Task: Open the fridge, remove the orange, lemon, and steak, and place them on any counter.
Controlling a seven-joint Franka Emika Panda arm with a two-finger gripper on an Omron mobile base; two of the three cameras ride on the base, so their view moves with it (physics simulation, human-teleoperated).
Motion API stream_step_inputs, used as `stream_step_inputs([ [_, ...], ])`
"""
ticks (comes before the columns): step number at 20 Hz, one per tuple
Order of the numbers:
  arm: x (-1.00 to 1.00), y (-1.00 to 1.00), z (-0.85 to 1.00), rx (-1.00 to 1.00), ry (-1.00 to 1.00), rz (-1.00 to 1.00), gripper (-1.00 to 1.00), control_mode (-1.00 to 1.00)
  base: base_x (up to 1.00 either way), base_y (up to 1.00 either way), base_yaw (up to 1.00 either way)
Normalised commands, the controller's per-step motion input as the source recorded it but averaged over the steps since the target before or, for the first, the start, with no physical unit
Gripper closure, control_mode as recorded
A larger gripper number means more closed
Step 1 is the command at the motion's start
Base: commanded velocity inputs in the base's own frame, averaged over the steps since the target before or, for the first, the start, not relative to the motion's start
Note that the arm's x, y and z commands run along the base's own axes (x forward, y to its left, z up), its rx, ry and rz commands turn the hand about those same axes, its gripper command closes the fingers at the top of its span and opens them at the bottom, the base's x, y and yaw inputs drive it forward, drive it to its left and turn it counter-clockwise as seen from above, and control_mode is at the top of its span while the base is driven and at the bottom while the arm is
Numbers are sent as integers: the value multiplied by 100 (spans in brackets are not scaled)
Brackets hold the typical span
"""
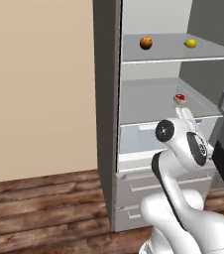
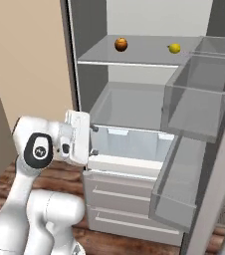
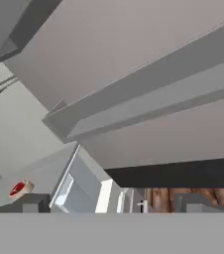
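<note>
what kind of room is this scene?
Most likely a rendered home kitchen. The arm faces an open fridge with pale shelves: an orange and a lemon on the upper one, a steak on the shelf below. Wood plank floor and a beige wall fit that.

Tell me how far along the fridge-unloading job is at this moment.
Done: the fridge stands open. In hand: nothing; the gripper is open and empty at the front of the lower shelf. Left: the orange and lemon sit on the upper shelf and the steak on the shelf below; none has reached a counter.
</note>
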Motion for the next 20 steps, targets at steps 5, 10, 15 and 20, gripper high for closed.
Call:
stream_step_inputs([
  [5, 93, -3, -44, 12, 16, 74, -100, -100, 0, 0, 0],
  [10, 93, 0, -10, 15, 29, 67, -100, -100, 0, 0, 0],
  [15, 100, 0, 0, 22, 40, 54, -100, -100, 0, 0, 0],
  [20, 75, 9, 2, 3, 16, 42, -100, -100, 0, 0, 0],
])
